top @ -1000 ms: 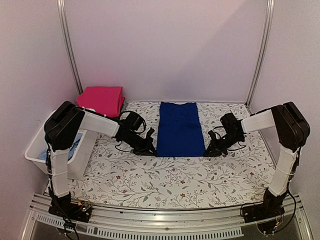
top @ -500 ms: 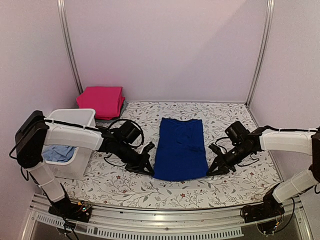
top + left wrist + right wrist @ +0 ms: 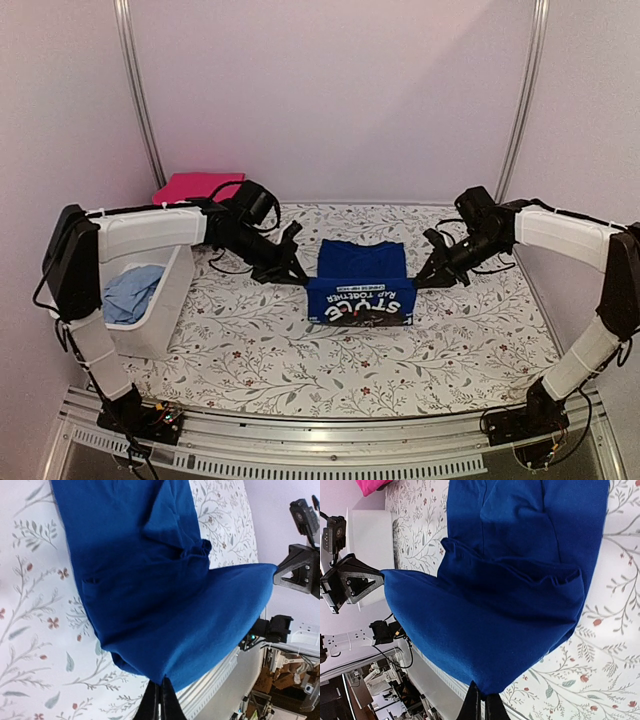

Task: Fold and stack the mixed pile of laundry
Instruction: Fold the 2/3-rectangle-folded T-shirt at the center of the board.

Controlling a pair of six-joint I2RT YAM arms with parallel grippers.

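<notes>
Both my pincers are pinched tight on cloth. My left pincer [image 3: 296,277] grips one near corner of the blue garment [image 3: 360,260] and my right pincer [image 3: 420,280] grips the other. In each wrist view the fingertips meet on the hem with no gap showing.

The garment is in the middle of the table [image 3: 300,355]. Its far part lies flat. The near part is raised between my two grips and hangs down toward me, showing a white print [image 3: 360,306]. A pink garment [image 3: 195,186] lies folded at the far left corner. A pale-blue shirt [image 3: 130,293] is bunched in the basket [image 3: 168,315] on the left.

I judge this cloth to be light, limp and thin. It has no stiffness, but the raised edge runs straight and taut between my grips, and the wrist views show loose folds where it doubles over. It is not fragile, but a thin hem can slide out of a shallow pinch. The corners are the right places to hold it, well onto the hem and catching every layer there. My two grips should stay level and apart so the edge is drawn taut. If I let it go slack, I expect the fold to land crooked or rumpled.
</notes>
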